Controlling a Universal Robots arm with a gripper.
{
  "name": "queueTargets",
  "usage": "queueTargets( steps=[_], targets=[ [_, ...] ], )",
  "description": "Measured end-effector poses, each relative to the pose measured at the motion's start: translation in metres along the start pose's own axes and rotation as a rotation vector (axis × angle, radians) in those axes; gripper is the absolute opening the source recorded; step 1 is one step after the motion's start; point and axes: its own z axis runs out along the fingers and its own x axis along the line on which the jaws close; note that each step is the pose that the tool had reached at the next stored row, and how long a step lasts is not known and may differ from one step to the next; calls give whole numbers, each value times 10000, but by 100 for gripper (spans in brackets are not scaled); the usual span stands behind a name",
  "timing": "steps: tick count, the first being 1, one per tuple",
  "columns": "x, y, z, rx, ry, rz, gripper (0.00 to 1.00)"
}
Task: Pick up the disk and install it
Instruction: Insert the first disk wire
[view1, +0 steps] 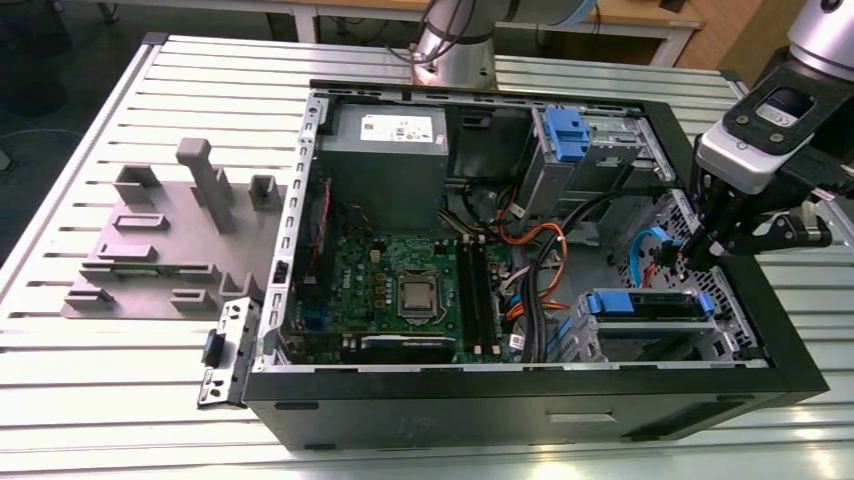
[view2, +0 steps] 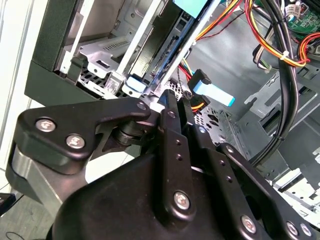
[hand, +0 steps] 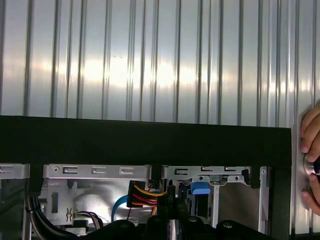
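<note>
Ribbed aluminium tabletop (view1: 80, 370) carries an open black computer case (view1: 534, 385) lying on its side, with a grey moulded fixture plate (view1: 147, 255) on the exterior view's left. That view takes in the whole interior: one green motherboard (view1: 400, 275), one grey power supply box (view1: 387, 135) with a white sticker, a bundle of orange, red and black cables (view1: 527, 250), and two blue-railed units, one upright in the far bay (view1: 567, 135) and one at the near corner.

The near one is the disk (view1: 650, 305), lying flat in the lower drive cage on the exterior view's right. The gripper (view1: 705, 250) hangs just above and slightly behind it, inside the case wall; it is not holding the disk.

In the second wrist view the black fingers (view2: 172, 117) stand close together, their tips among the cables by the drive cage, not at the disk; a flat blue data connector (view2: 212, 92) lies just beside them.

The first wrist view adds a person's hand (hand: 311, 155) resting on the table beside the case
</note>
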Motion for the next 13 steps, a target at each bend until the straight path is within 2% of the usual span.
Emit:
queueTargets(
  steps=[2, 3, 13],
  targets=[
    [-15, -3, 3, -19, 176, -1, 17],
    [-26, -7, 5, -31, 229, 0, 17],
    [-109, -98, 22, -209, 234, -146, 17]
  ],
)
